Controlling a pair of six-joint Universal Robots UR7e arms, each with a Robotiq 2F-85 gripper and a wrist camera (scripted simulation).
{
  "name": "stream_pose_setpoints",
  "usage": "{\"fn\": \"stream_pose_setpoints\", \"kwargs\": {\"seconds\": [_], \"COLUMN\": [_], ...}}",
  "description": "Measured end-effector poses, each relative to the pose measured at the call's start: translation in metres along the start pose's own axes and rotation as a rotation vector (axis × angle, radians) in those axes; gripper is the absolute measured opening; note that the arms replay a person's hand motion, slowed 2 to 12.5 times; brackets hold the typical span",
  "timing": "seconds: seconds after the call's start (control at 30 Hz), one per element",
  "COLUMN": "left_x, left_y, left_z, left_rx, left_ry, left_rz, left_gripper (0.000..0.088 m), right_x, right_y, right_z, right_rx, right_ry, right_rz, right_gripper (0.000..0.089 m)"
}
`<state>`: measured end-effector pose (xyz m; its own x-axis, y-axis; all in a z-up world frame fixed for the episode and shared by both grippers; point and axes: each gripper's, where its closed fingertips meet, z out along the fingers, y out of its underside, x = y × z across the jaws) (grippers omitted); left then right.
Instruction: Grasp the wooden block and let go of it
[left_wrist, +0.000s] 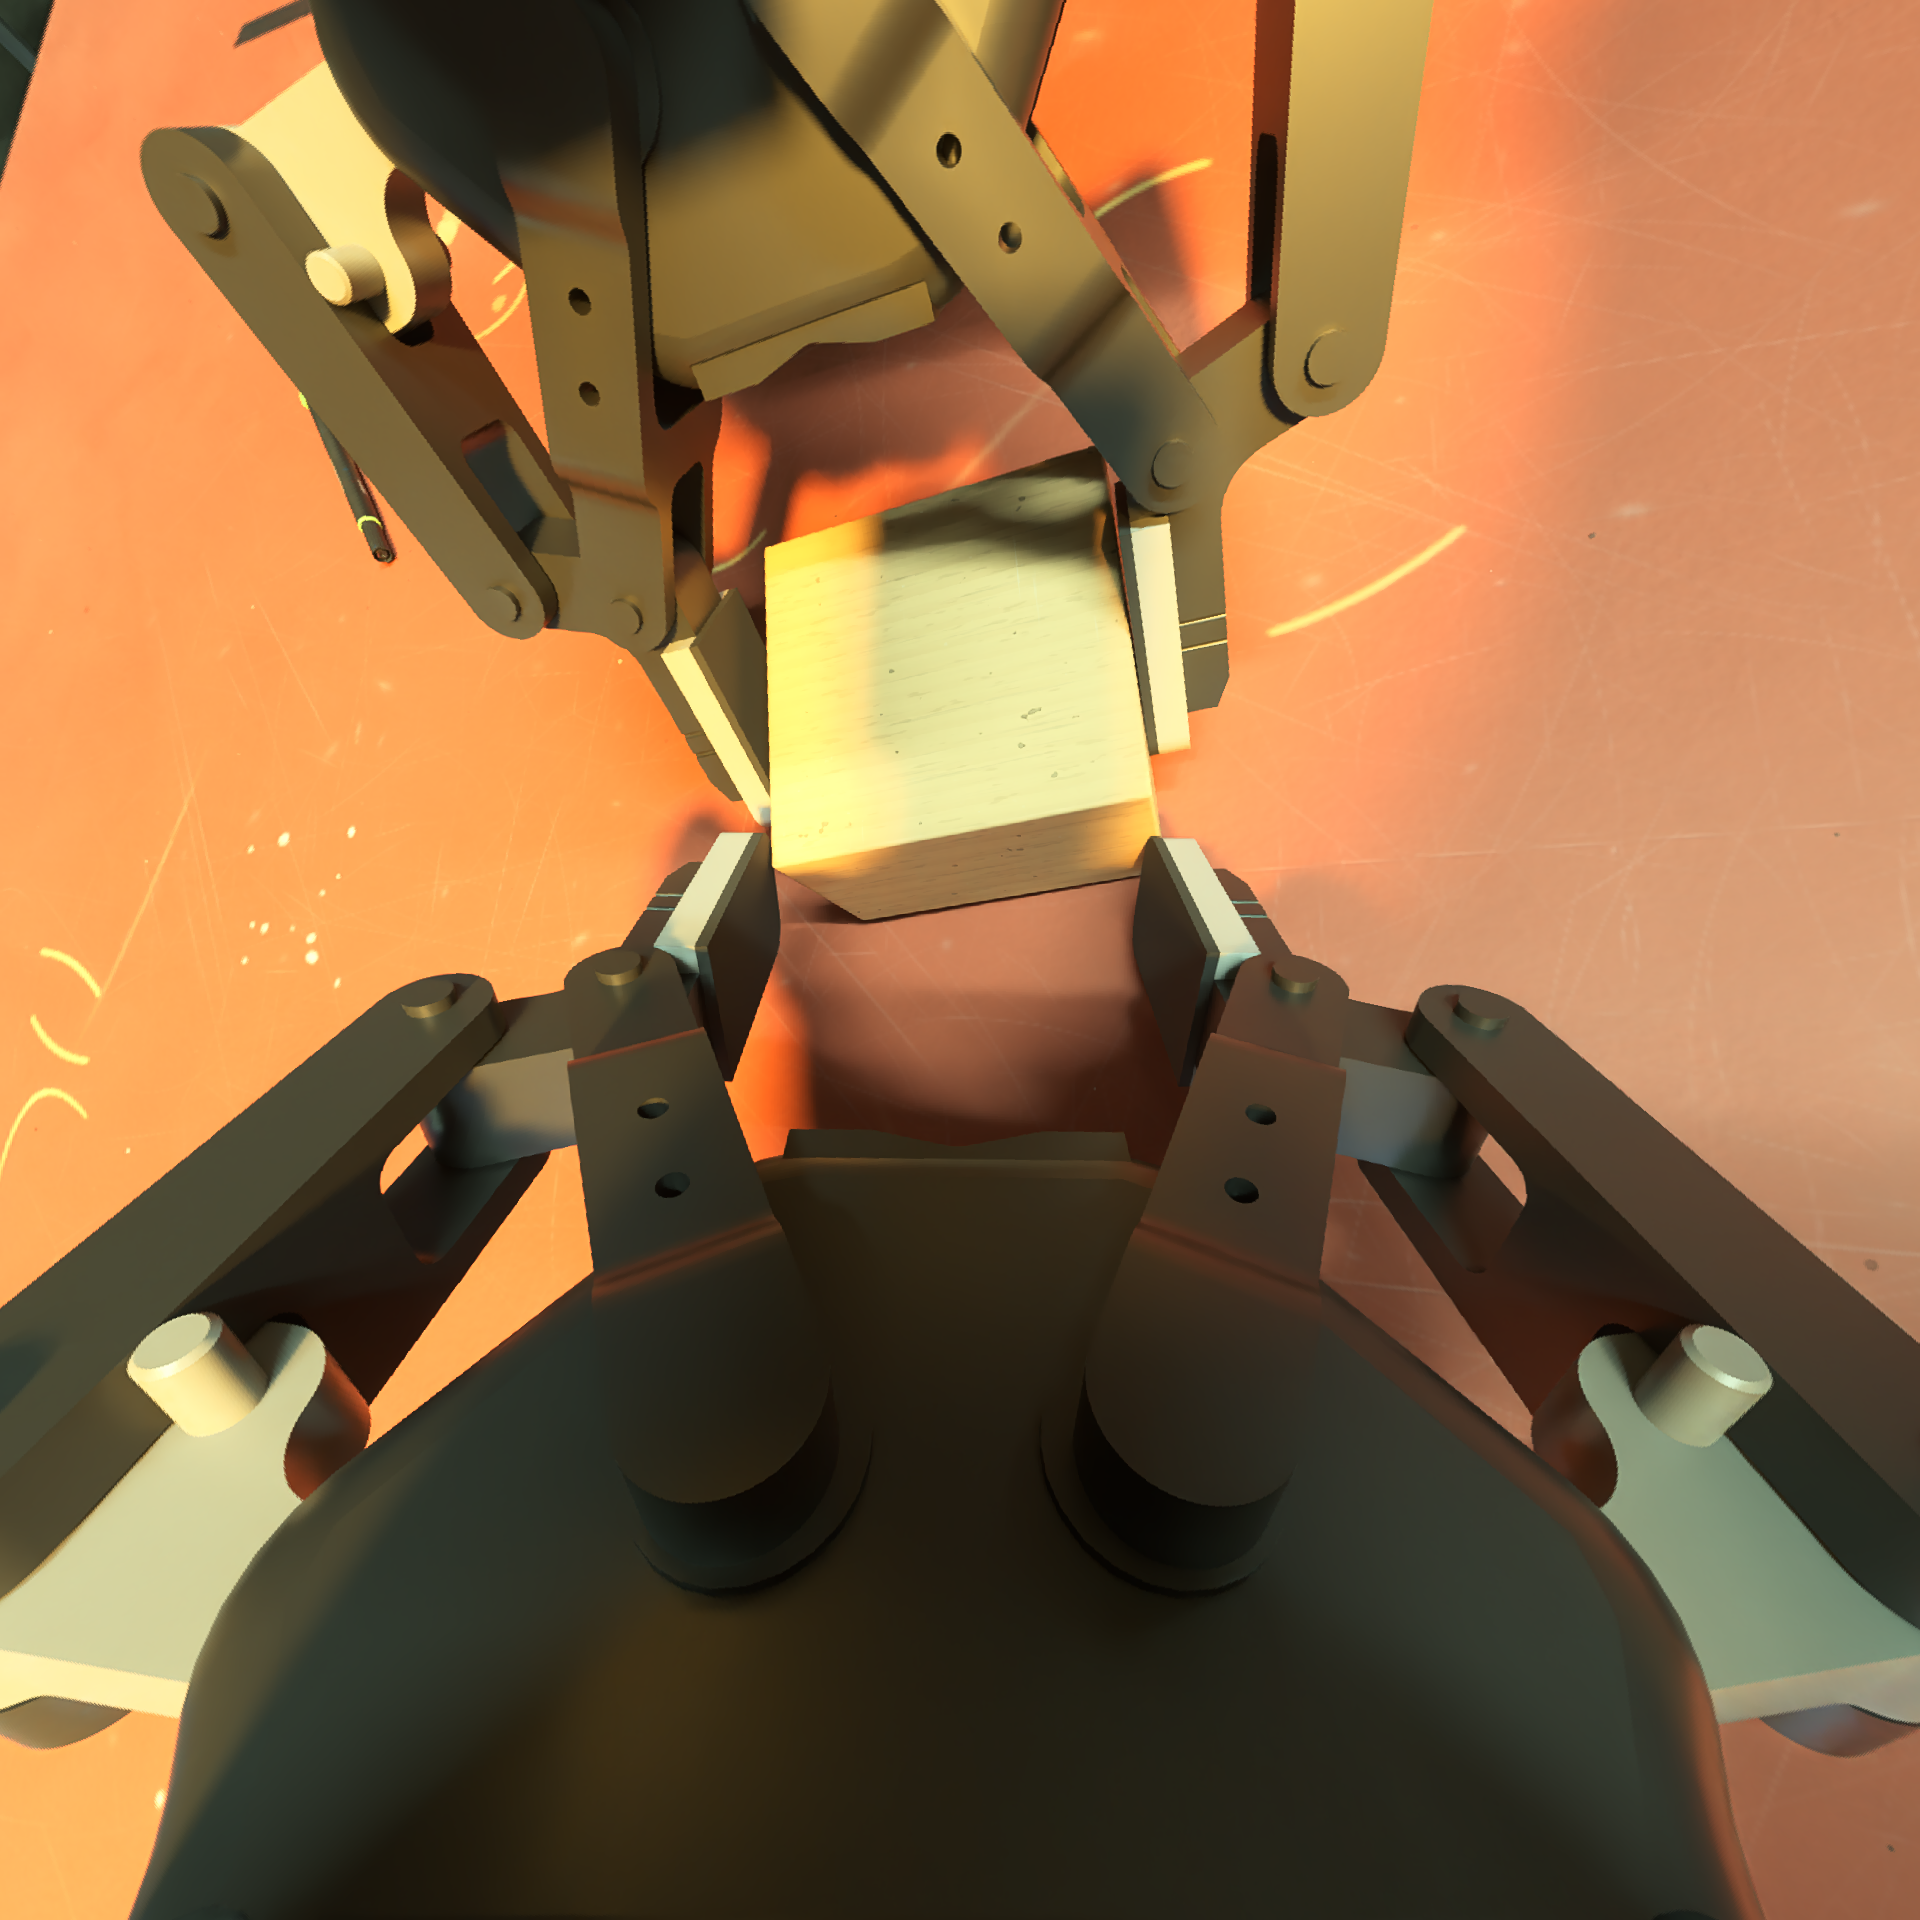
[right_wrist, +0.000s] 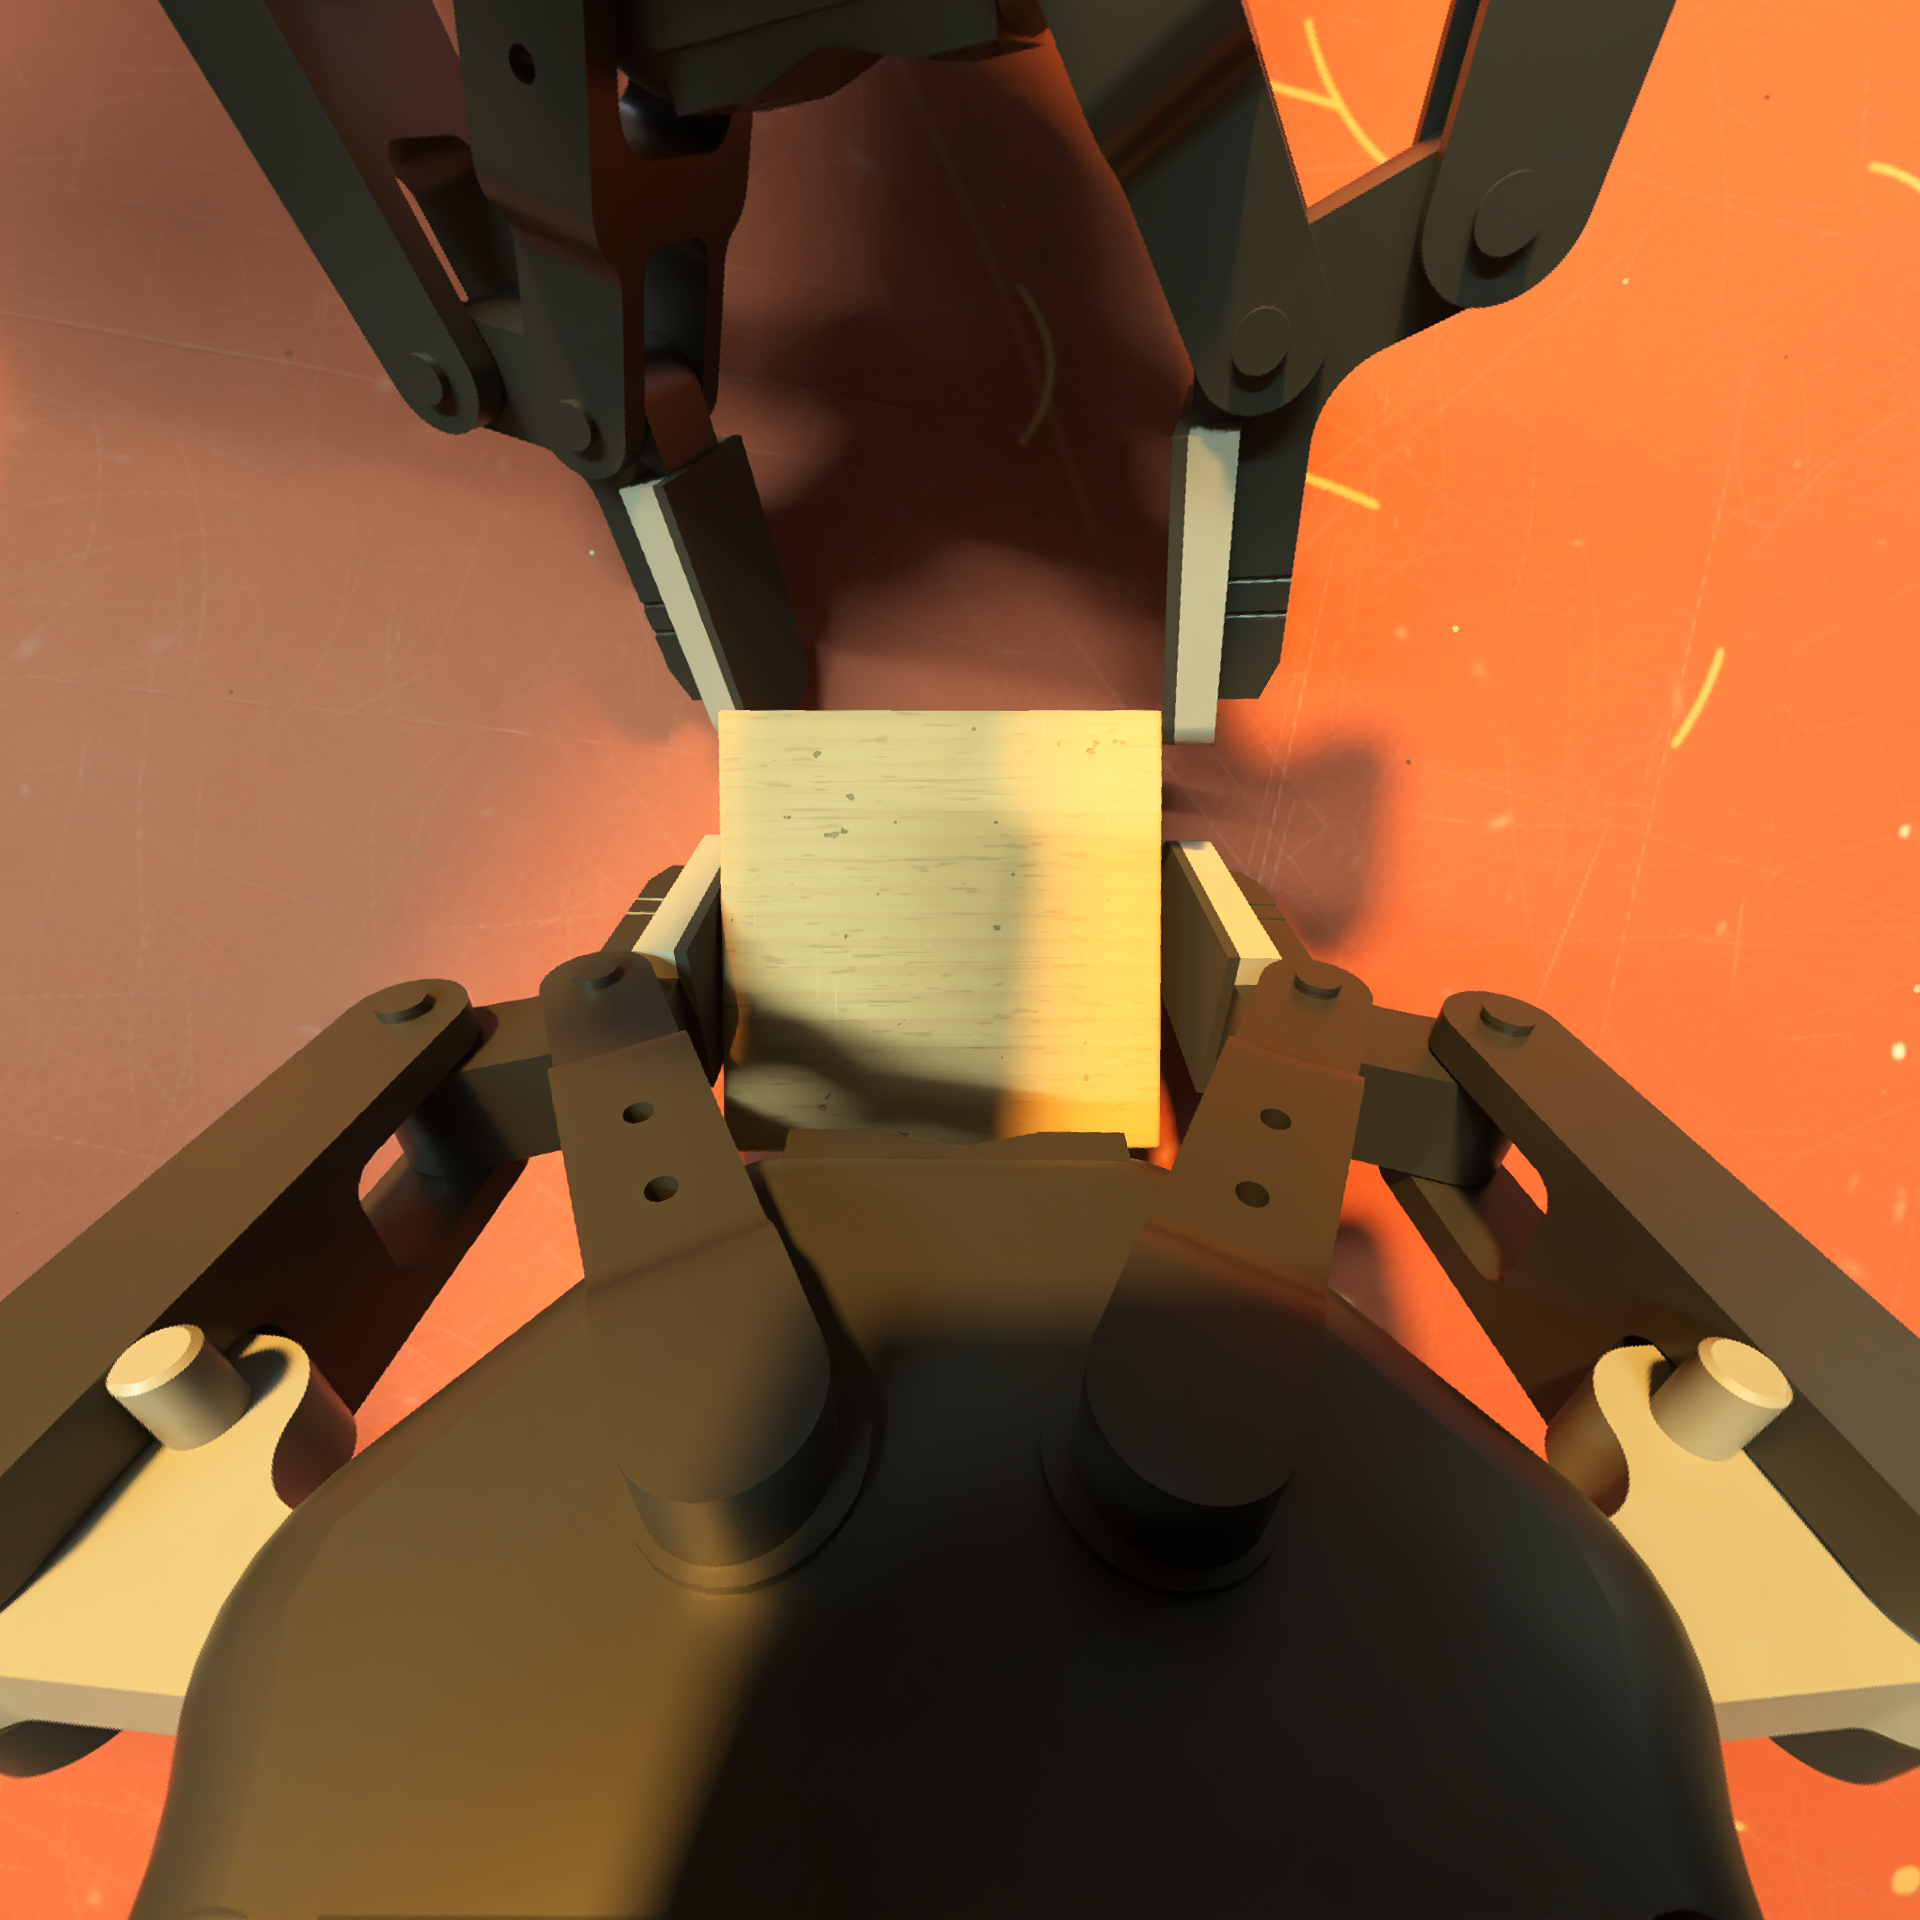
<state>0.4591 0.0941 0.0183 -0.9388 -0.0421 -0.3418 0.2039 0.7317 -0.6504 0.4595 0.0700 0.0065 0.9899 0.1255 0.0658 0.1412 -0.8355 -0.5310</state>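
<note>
A pale wooden block (left_wrist: 956, 686) sits on the orange table (left_wrist: 1558, 935). In the right wrist view the block (right_wrist: 940, 914) fills the space between the fingers of my right gripper (right_wrist: 948, 847). The jaws straddle it, wide apart, with a thin gap at the right pad (right_wrist: 1205, 966). My left gripper (left_wrist: 956, 844) is open and empty, its fingertips just short of the block's near edge. The two grippers face each other. The right gripper (left_wrist: 961, 771) shows at the top of the left wrist view, the left gripper (right_wrist: 961, 715) at the top of the right wrist view.
The scratched orange table (right_wrist: 1558, 727) surrounds the block on all sides. The two grippers' fingertips lie very close together at the block. A thin dark cable (left_wrist: 358, 499) hangs beside the right gripper.
</note>
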Motion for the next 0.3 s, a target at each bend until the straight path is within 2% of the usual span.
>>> {"fn": "stream_pose_setpoints", "kwargs": {"seconds": [0.17,0.3], "left_x": [0.0006,-0.0004], "left_y": [-0.0004,-0.0007], "left_z": [0.0004,0.0003], "left_rx": [0.004,0.003], "left_ry": [-0.004,-0.016], "left_rz": [0.0,0.003], "left_gripper": [0.0617,0.0627], "right_x": [0.0007,0.0025], "right_y": [-0.0007,0.0016], "right_z": [-0.0004,-0.0031], "right_rx": [0.006,-0.002], "right_ry": [0.008,0.031], "right_rz": [-0.001,-0.013], "right_gripper": [0.0689,0.0801]}}
